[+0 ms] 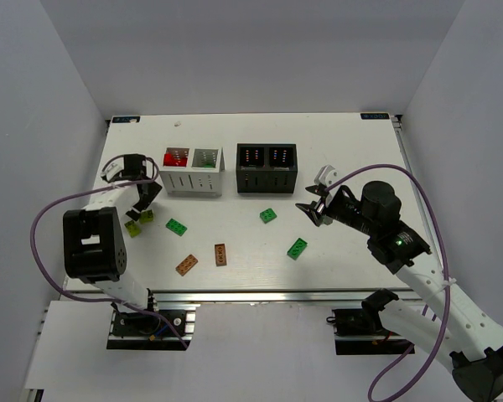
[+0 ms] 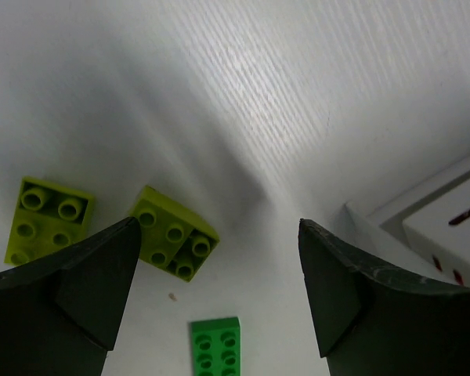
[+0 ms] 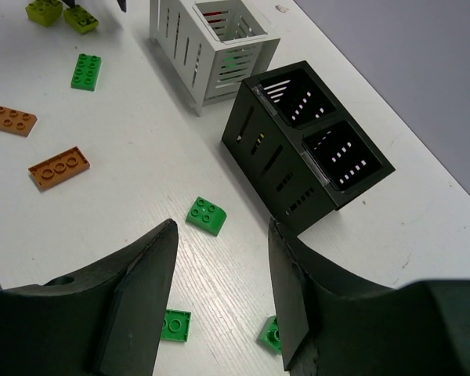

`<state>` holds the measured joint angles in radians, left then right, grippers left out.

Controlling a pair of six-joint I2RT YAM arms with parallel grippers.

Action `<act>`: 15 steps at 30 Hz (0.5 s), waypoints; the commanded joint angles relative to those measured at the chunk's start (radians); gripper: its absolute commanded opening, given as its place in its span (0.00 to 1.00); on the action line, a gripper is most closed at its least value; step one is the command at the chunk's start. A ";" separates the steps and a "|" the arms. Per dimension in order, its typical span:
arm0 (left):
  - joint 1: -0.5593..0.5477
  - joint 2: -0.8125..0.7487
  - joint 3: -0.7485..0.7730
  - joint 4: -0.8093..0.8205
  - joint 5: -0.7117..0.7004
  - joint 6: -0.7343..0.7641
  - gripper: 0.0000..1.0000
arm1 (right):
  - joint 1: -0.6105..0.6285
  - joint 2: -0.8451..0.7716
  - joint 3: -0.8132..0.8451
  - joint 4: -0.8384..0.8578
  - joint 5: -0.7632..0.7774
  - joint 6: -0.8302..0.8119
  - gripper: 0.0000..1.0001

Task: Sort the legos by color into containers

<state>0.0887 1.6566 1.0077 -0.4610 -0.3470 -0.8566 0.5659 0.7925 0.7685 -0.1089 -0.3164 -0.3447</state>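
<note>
The left gripper (image 2: pixel 218 258) has its 2 dark fingers (image 2: pixel 78 290) spread wide, with a yellow-green brick in the gap. 1 green brick (image 2: pixel 216 348) lies studs up at the bottom edge, cut off by the frame. Up and left of the green brick lies the yellow-green brick (image 2: pixel 174 244), turned at an angle. A second yellow-green brick (image 2: pixel 47 222) lies farther left, just apart from the first. Up and right of the green brick, the corner of a white container (image 2: pixel 446 227) shows, with red visible through its slots.
</note>
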 commanded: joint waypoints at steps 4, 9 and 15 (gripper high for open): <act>-0.018 -0.100 -0.052 -0.019 -0.004 0.019 0.91 | 0.005 -0.019 -0.005 0.031 -0.006 0.000 0.56; -0.027 -0.110 -0.072 -0.013 0.019 0.022 0.94 | 0.005 -0.021 -0.006 0.032 -0.004 0.001 0.56; -0.043 -0.187 -0.106 -0.013 -0.032 0.031 0.94 | 0.005 -0.022 -0.006 0.031 -0.006 0.001 0.56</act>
<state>0.0525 1.5703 0.9127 -0.4728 -0.3347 -0.8375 0.5659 0.7906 0.7685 -0.1089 -0.3164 -0.3447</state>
